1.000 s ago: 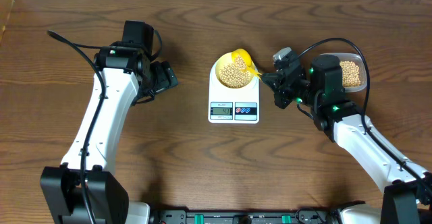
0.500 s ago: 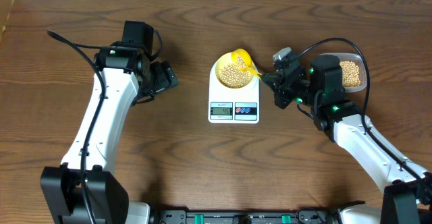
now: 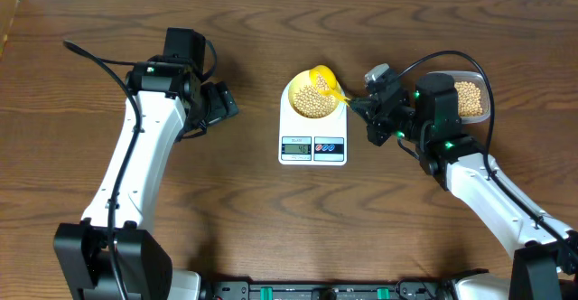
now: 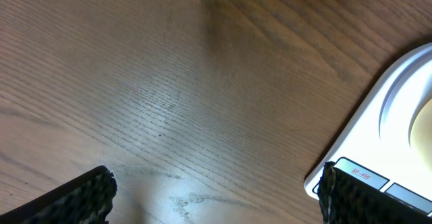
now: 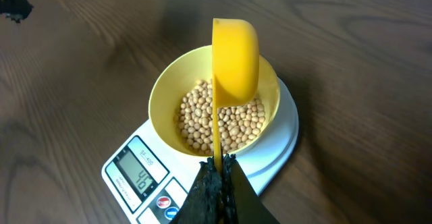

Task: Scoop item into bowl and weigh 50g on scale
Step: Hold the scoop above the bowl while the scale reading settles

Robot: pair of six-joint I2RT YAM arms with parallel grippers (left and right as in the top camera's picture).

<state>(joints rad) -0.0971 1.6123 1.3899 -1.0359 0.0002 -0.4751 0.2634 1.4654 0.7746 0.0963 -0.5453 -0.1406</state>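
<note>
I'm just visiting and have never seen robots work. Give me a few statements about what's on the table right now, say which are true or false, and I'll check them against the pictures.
1. The bowl sits on the scale. True.
2. The bowl is empty. False: it holds a heap of beans.
3. The right gripper pinches the handle of the scoop, which is tipped on edge above the bowl. True.
4. The left gripper is clamped on the scale. False: it is open, holds nothing and is off to the scale's side.
5. The clear tub stands by the left arm. False: it is beside the right arm.
</note>
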